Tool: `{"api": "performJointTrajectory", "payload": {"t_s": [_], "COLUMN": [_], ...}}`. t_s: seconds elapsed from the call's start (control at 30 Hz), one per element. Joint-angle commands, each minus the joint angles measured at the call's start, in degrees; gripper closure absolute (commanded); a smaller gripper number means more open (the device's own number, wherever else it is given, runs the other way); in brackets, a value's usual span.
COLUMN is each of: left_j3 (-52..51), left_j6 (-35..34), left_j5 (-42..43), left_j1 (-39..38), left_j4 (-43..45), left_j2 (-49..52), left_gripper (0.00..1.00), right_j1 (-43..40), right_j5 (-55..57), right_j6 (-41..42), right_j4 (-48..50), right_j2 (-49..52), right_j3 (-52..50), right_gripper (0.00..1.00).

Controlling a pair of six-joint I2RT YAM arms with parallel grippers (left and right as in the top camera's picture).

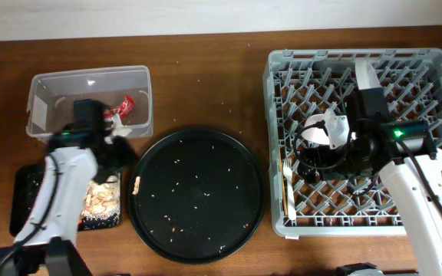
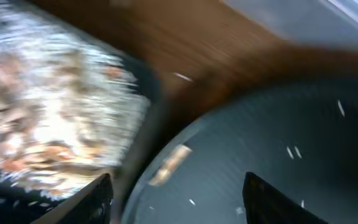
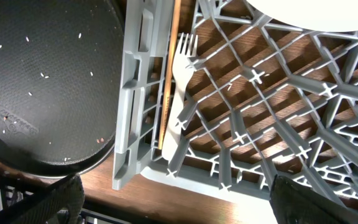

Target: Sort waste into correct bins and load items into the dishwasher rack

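My left gripper [image 2: 178, 186] is open with nothing between its dark fingers [image 2: 95, 200]. It hovers over the gap between the shallow black tray [image 1: 21, 201], which holds beige grainy scraps [image 1: 102, 198], and the large round black tray [image 1: 198, 192]. A small beige scrap [image 2: 169, 165] lies on the round tray's rim below it. A red crumpled wrapper [image 1: 125, 105] sits in the clear tub [image 1: 90, 80]. My right gripper [image 3: 179, 205] stands wide open and empty above the front left corner of the grey dishwasher rack [image 1: 359, 222]. A white fork [image 3: 182, 93] and a thin wooden stick [image 3: 166, 81] lie there.
Small pale crumbs speckle the round black tray [image 3: 36, 81]. A pale round plate's edge [image 3: 316, 9] shows further inside the rack. The right arm [image 1: 413, 184] reaches over the rack from the front right. Bare wooden table [image 1: 206, 84] lies between tub and rack.
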Motion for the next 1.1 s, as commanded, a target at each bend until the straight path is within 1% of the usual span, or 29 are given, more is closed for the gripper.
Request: {"api": "performJointTrajectory", "payload": {"t_s": [0.0,0.13,0.17,0.2,0.23,0.33,0.43,0.5,0.67,0.83,0.87,0.93,0.97,1.07], "left_j3": [0.15,0.09,0.09,0.09,0.09,0.09,0.09,0.09,0.09,0.04,0.04,0.04,0.22,1.64], "left_j6": [7.98,9.68,10.21,10.34,10.38,10.49,13.70,15.56,16.28,16.55,16.55,16.59,16.57,16.55], "left_j5": [-2.01,-7.58,-7.61,-7.56,-7.63,-8.22,-7.43,-5.42,-2.93,-2.75,-2.62,-2.91,-3.56,-3.63], "left_j1": [-9.31,-14.73,-15.26,-15.34,-15.32,-14.08,-12.72,-12.74,-12.74,-12.76,-12.76,-12.79,-12.74,-12.74], "left_j4": [0.13,-0.07,-0.07,-0.09,-0.07,0.00,0.59,0.85,1.29,1.05,0.74,-0.57,-1.25,-3.13], "left_j2": [-0.07,2.27,3.28,4.11,5.09,8.02,11.58,13.53,16.00,16.15,16.15,16.13,16.06,15.39], "left_gripper": [0.32,0.19,0.14,0.04,0.03,0.03,0.03,0.03,0.03,0.03,0.05,0.15,0.19,0.21], "right_j1": [0.46,0.46,0.46,0.46,0.46,0.46,0.46,0.46,0.46,0.46,0.46,0.46,0.46,0.46], "right_j5": [0.70,0.72,0.70,0.70,0.70,0.70,0.70,0.70,0.70,0.70,0.70,0.70,0.70,0.70], "right_j6": [-0.33,-0.33,-0.33,-0.33,-0.33,-0.33,-0.33,-0.33,-0.33,-0.33,-0.33,-0.33,-0.33,-0.33], "right_j4": [0.04,0.00,0.00,0.00,0.00,-0.11,-0.02,-0.02,-0.02,-0.13,-0.20,-0.20,-0.20,0.00], "right_j2": [0.09,0.09,0.09,0.09,0.09,0.09,0.09,0.09,0.09,0.09,0.09,0.09,0.09,0.09], "right_j3": [-0.15,-0.15,-0.15,-0.15,-0.15,-0.15,-0.15,-0.15,-0.15,-0.15,-0.15,-0.15,-0.15,-0.15], "right_gripper": [0.02,0.02,0.02,0.02,0.02,0.02,0.02,0.01,0.02,0.02,0.02,0.02,0.02,0.02]}}
